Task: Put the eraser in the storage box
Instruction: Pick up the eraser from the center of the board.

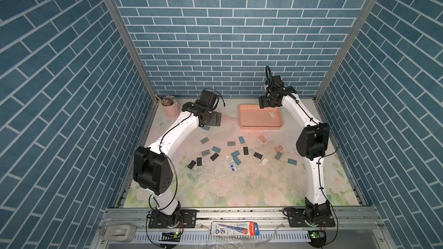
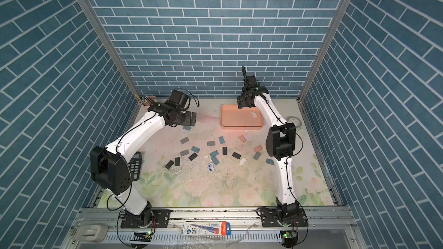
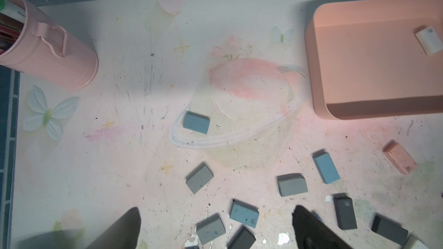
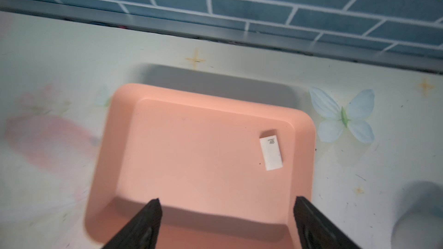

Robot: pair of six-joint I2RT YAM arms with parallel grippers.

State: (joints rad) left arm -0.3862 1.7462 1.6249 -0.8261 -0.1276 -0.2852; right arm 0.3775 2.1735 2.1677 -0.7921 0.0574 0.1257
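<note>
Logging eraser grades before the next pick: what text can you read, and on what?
"4B": white eraser in the storage box.
"4B": black eraser, left wrist view.
Print on the blue eraser, pink eraser and front-rail package: too blurred to read.

Left of centre in a top view, a calculator [image 2: 136,166] is mostly hidden behind the left arm [image 2: 143,128]. At upper left, only the rim of the pencil cup [image 2: 150,98] shows. The right arm [image 2: 279,140] half covers a tape roll [image 2: 295,121]. In the left wrist view, the picture's edge cuts off the storage box [image 3: 371,68] and the white eraser [image 3: 429,40] inside it. Print on the scattered erasers [image 1: 216,149] is too small to read in both top views.
</note>
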